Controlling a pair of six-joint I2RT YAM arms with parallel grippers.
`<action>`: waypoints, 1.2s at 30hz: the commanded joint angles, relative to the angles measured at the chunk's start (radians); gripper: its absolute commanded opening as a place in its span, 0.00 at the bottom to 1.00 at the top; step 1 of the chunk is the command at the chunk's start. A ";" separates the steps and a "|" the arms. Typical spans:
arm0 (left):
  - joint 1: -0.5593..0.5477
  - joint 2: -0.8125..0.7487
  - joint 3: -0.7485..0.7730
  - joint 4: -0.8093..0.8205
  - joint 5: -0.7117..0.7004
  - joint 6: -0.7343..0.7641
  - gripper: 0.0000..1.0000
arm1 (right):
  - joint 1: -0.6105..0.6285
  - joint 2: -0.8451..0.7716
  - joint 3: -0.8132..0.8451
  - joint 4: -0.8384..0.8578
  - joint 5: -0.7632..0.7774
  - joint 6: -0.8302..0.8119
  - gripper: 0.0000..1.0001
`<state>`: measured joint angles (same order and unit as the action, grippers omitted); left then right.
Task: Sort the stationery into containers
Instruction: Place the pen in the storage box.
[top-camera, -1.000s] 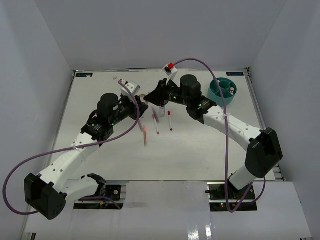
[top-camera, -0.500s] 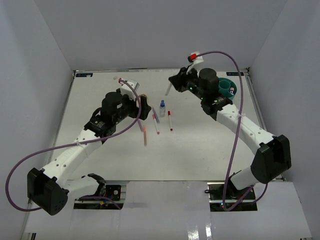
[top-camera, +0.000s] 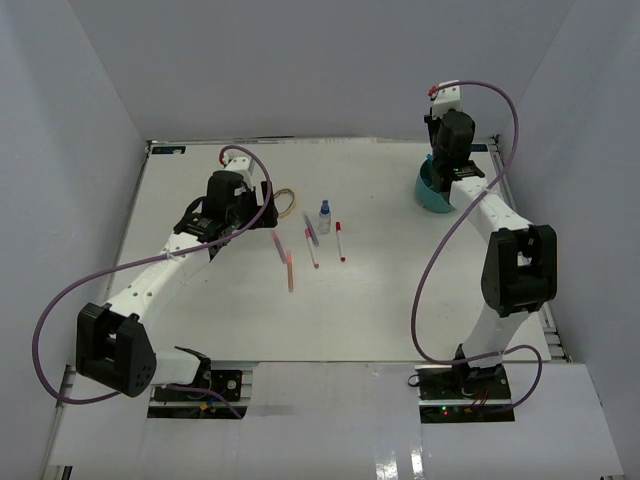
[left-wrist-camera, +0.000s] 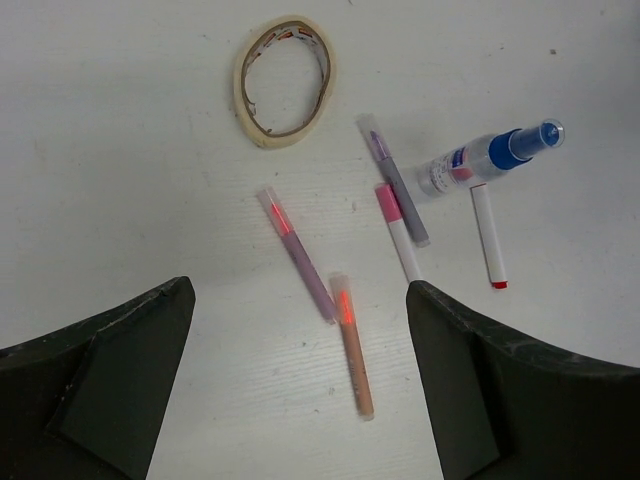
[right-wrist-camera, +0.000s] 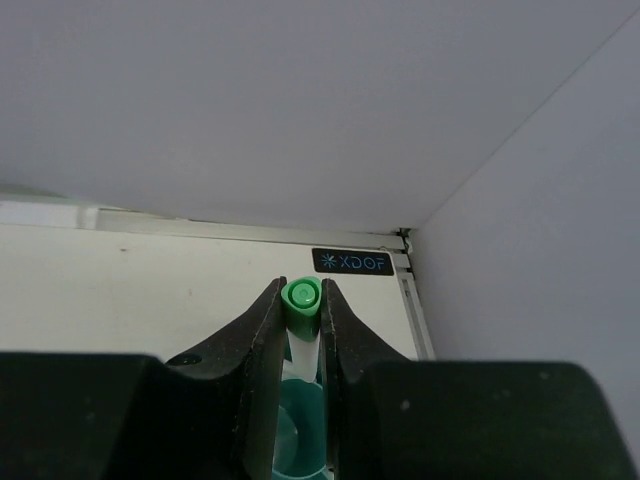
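The right gripper (right-wrist-camera: 301, 306) had swung away from the table's middle. It now stood over the round teal plastic organiser (right-wrist-camera: 303, 442), pinching a thin green-capped white pen (right-wrist-camera: 301, 294) upright; the drop looked near to me. The left gripper (left-wrist-camera: 300, 288), spread wide, had drawn back. Beyond its fingers lay a small clear blue-capped bottle (left-wrist-camera: 480, 160), a tan roll of masking tape (left-wrist-camera: 284, 82) and several thin loose pens (left-wrist-camera: 300, 255), unsorted and unobstructed.

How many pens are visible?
6. On the table: purple pen, orange pen, grey pen, pink-capped pen, red-tipped pen; green-capped pen in the right gripper. Round teal organiser may hide more.
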<state>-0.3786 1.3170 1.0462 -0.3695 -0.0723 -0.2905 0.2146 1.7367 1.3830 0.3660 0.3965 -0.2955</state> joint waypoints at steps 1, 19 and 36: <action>0.000 -0.039 0.023 -0.005 -0.038 -0.015 0.98 | -0.024 0.055 0.079 0.100 0.036 -0.110 0.08; 0.001 -0.030 0.015 0.000 -0.052 0.001 0.98 | -0.049 0.241 0.128 0.087 -0.007 -0.053 0.08; 0.001 -0.018 0.015 0.000 -0.046 0.005 0.98 | -0.080 0.294 0.091 0.034 0.004 0.015 0.18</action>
<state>-0.3790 1.3136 1.0462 -0.3702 -0.1165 -0.2920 0.1429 2.0262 1.4746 0.3851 0.3904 -0.3080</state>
